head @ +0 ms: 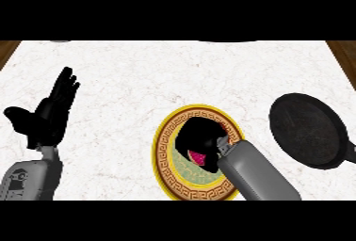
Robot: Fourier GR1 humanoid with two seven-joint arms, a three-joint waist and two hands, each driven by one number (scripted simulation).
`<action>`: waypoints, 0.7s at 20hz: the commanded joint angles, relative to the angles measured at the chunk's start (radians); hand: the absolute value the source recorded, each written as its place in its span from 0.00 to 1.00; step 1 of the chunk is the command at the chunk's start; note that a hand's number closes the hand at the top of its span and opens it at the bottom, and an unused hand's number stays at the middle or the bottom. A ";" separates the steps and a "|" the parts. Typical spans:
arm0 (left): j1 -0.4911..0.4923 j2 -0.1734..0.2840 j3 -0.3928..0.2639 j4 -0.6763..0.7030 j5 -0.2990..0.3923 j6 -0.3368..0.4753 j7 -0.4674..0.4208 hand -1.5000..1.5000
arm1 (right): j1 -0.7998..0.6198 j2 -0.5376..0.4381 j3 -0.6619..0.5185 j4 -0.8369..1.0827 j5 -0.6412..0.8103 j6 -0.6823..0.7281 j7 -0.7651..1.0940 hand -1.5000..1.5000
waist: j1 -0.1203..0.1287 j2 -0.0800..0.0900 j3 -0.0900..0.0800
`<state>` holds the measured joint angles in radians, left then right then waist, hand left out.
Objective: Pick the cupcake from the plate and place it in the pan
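Note:
A round plate (169, 160) with a yellow rim and a patterned brown band lies at the centre of the white counter. My right hand (199, 136) is over the plate, fingers curled down around the cupcake (199, 157). Only a pink and red patch of the cupcake shows beneath the palm; the rest is hidden by the hand. The dark round pan (307, 129) sits to the right of the plate, its inside bare. My left hand (49, 110) rests open at the left, fingers up, far from the plate.
The white marble counter (139, 70) stretches wide behind the plate and pan. Brown wooden edges show at the far left and right corners. The pan's handle runs off toward the right edge.

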<state>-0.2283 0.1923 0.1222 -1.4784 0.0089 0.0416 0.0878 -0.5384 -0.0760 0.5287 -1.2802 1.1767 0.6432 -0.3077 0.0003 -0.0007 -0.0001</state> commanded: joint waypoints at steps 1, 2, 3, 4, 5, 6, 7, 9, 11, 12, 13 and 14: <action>-0.008 0.009 0.015 0.008 0.004 0.002 -0.004 0.50 | 0.088 0.072 -0.096 -0.022 -0.014 -0.036 0.256 1.00 | -0.016 -0.003 0.000; 0.000 0.008 0.014 0.006 -0.003 0.010 0.009 0.50 | 0.131 0.073 -0.126 -0.052 -0.024 -0.050 0.353 1.00 | -0.038 -0.012 0.000; 0.015 0.002 0.014 0.012 -0.002 0.011 0.002 0.50 | 0.167 0.074 -0.150 -0.056 -0.030 -0.075 0.432 1.00 | -0.051 -0.015 -0.001; 0.032 -0.001 0.019 0.003 0.001 0.014 -0.010 0.50 | 0.206 0.074 -0.205 -0.050 -0.028 -0.116 0.495 1.00 | -0.068 -0.018 0.000; 0.029 0.008 0.031 0.006 -0.011 0.034 0.000 0.50 | 0.237 0.075 -0.243 -0.065 -0.031 -0.140 0.557 1.00 | -0.096 -0.023 0.001; 0.041 0.012 0.034 0.001 -0.005 0.025 -0.003 0.50 | 0.255 0.075 -0.231 -0.106 -0.041 -0.186 0.625 1.00 | -0.075 -0.027 0.000; 0.053 0.002 0.024 0.017 -0.010 0.023 -0.014 0.50 | 0.252 0.076 -0.221 -0.166 -0.027 -0.219 0.691 1.00 | -0.079 -0.028 -0.002; 0.041 0.005 0.020 0.018 -0.013 0.021 -0.008 0.50 | 0.236 0.076 -0.178 -0.279 -0.013 -0.340 0.800 1.00 | -0.063 -0.029 -0.001; 0.025 -0.018 0.011 0.026 -0.008 0.027 -0.017 0.50 | 0.234 0.076 -0.126 -0.387 0.006 -0.411 0.904 1.00 | -0.057 -0.025 -0.001; 0.025 0.000 0.015 0.005 -0.014 0.027 0.002 0.50 | 0.254 0.076 -0.078 -0.443 0.019 -0.426 0.967 1.00 | -0.047 -0.030 -0.001; 0.036 0.002 0.007 -0.004 -0.008 0.010 0.010 0.50 | 0.265 0.076 -0.051 -0.504 0.010 -0.434 1.031 1.00 | -0.040 -0.030 0.000; 0.011 0.011 0.016 0.021 -0.008 0.006 -0.014 0.50 | 0.257 0.076 -0.016 -0.528 0.007 -0.480 1.103 1.00 | -0.033 -0.019 -0.001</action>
<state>-0.2022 0.1946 0.1377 -1.4671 0.0003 0.0584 0.0834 -0.3012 -0.0001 0.4311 -1.6577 1.1756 0.2723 0.5738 -0.0479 -0.0272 -0.0009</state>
